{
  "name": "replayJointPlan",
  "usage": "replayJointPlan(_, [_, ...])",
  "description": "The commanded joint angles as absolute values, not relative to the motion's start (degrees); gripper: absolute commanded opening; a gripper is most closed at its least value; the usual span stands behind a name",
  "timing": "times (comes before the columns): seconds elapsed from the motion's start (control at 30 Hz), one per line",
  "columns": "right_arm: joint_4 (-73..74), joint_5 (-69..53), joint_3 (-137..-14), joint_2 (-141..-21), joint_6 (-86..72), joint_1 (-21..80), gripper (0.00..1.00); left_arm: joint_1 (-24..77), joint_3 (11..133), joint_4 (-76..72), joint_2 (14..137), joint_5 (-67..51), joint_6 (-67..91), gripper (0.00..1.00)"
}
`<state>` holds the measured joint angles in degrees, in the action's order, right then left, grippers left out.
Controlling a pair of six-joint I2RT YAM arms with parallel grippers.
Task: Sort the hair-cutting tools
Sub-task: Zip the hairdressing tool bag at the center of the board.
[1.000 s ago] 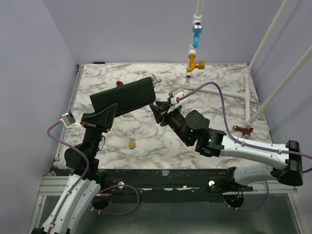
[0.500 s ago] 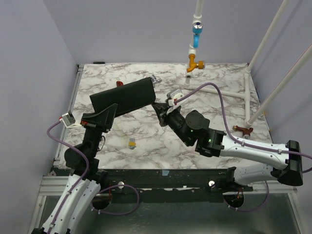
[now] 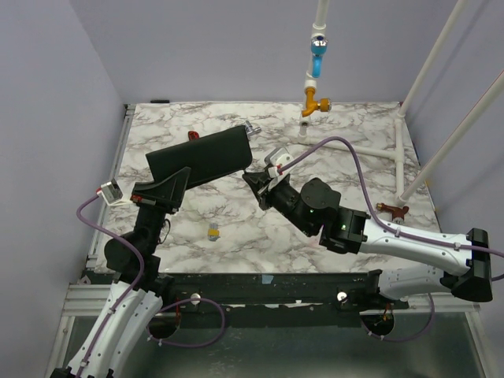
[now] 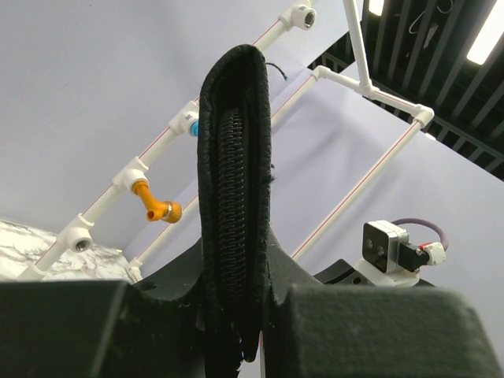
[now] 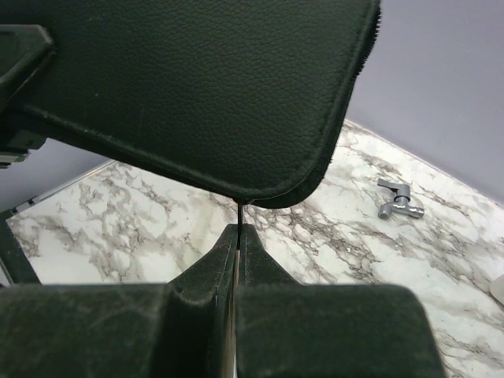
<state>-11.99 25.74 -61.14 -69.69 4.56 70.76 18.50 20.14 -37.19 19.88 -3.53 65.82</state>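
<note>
Black zip pouch hangs aloft, grasped by left gripper | right gripper clenched just under its edge, thin sliver at tips, unclear | comb, scissors unseen | likely light, stiff, slippery: pinch mid-length

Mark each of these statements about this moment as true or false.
1. The left fingers hold a black pouch up off the marble table. True.
2. The right fingers are spread wide open. False: they are shut, their tips right under the pouch's lower edge.
3. A small yellow item lies on the table near the left arm. True.
4. A black comb lies in plain view on the table. False: no comb shows in any view.
5. The small silver metal piece sits inside the pouch. False: it lies on the table beyond the pouch.
</note>
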Motion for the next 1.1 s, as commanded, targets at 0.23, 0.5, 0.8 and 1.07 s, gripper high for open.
replayJointPlan(0.23, [-6.94,16.72,-61.93,-70.05,1.54,71.81,0.01,18.54,23.54,-42.12,22.10,-3.11,64.93,0.00])
replayJointPlan(0.5, [-5.46,18.14,-63.10,-71.60,0.58,73.37,0.01,18.57,23.42,-42.06,22.03,-2.99,64.24,0.00])
replayJointPlan(0.8, [-3.17,21.87,-63.11,-67.94,-3.23,73.36,0.59,18.54,24.25,-41.34,21.38,-4.77,61.88,0.00])
replayJointPlan(1.07, [-13.11,27.42,-58.90,-63.97,-4.00,73.39,0.57,18.57,25.86,-45.13,23.10,-10.10,60.20,0.00])
